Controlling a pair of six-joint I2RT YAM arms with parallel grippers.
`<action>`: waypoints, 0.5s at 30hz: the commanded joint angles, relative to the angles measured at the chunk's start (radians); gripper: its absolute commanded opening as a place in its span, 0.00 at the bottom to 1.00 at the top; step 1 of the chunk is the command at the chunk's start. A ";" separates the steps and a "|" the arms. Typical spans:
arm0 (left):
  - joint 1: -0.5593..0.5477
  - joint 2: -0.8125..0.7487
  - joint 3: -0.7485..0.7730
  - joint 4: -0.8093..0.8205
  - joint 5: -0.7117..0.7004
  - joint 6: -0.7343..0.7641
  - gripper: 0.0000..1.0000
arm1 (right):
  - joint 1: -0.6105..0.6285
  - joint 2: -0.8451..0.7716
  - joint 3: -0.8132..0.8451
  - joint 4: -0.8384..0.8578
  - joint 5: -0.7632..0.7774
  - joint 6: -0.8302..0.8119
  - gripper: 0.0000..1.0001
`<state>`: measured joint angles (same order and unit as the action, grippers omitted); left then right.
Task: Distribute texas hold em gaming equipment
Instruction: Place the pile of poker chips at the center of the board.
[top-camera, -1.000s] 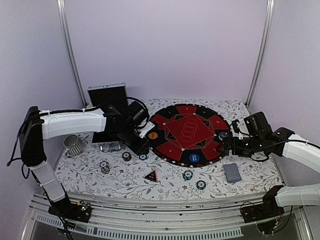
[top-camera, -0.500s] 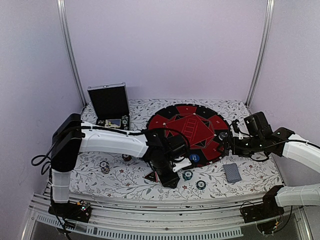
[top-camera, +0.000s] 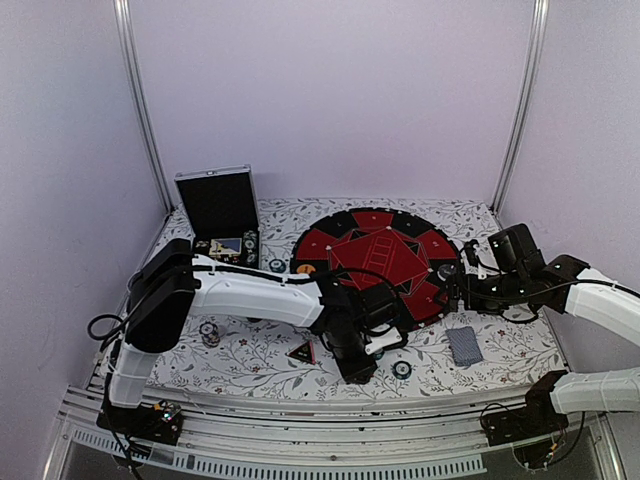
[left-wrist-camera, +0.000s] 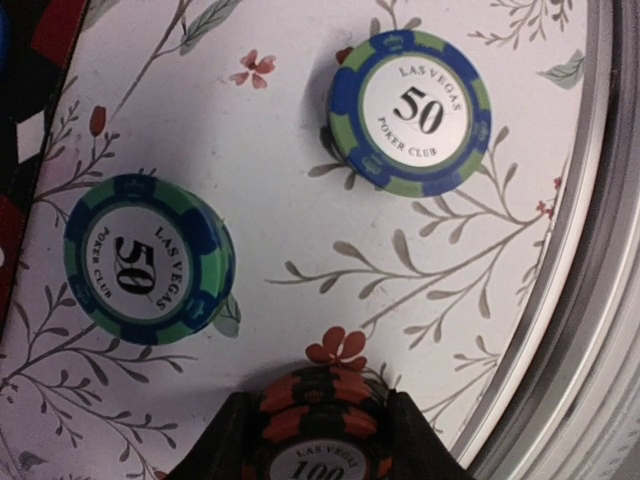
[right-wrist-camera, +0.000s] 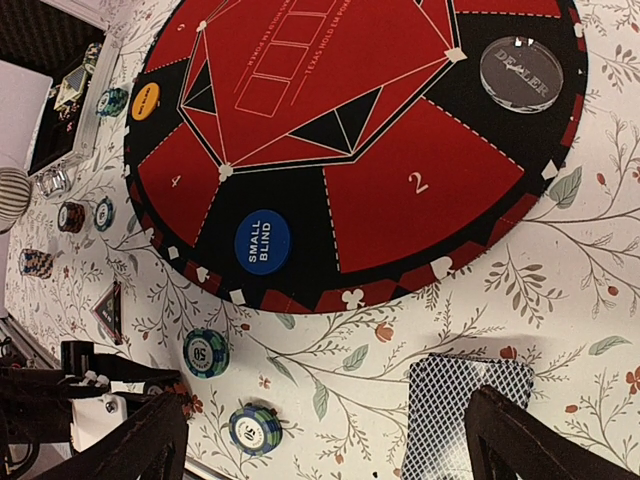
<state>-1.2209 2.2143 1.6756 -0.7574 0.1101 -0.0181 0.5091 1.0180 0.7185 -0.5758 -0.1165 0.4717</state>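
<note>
My left gripper (left-wrist-camera: 317, 405) is shut on a small stack of red-and-black "100" chips (left-wrist-camera: 320, 395), held just above the floral cloth near the table's front edge. Two teal "50" chip stacks (left-wrist-camera: 410, 110) (left-wrist-camera: 148, 258) lie just beyond it. In the top view the left gripper (top-camera: 362, 358) is at front centre, beside one teal chip stack (top-camera: 402, 369) and the red-black triangle (top-camera: 302, 351). My right gripper (top-camera: 453, 285) stands open at the mat's right edge, above the grey-blue-backed cards (right-wrist-camera: 468, 400). Blue (right-wrist-camera: 262, 240), orange (right-wrist-camera: 146, 100) and clear dealer (right-wrist-camera: 521, 72) buttons sit on the mat.
The round red-and-black mat (top-camera: 375, 258) fills the middle of the table. The open silver-edged black case (top-camera: 217, 205) stands at the back left, with more chips (top-camera: 209, 333) at the front left. A metal rail (left-wrist-camera: 590, 300) runs along the table's front edge.
The left arm has moved from the mat's front-left edge to the front centre, down by the teal chips. The right arm has not moved.
</note>
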 joint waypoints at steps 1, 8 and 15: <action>-0.011 0.035 0.008 -0.022 -0.023 0.012 0.26 | -0.001 -0.007 0.014 -0.007 -0.003 -0.001 0.99; -0.012 0.033 0.013 -0.016 -0.036 0.009 0.53 | -0.001 0.004 0.018 -0.007 -0.007 -0.001 0.99; -0.012 -0.003 0.019 -0.009 -0.030 0.008 0.59 | -0.001 0.004 0.026 -0.010 -0.008 -0.003 0.99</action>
<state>-1.2221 2.2173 1.6821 -0.7605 0.0883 -0.0113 0.5091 1.0183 0.7189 -0.5770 -0.1169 0.4713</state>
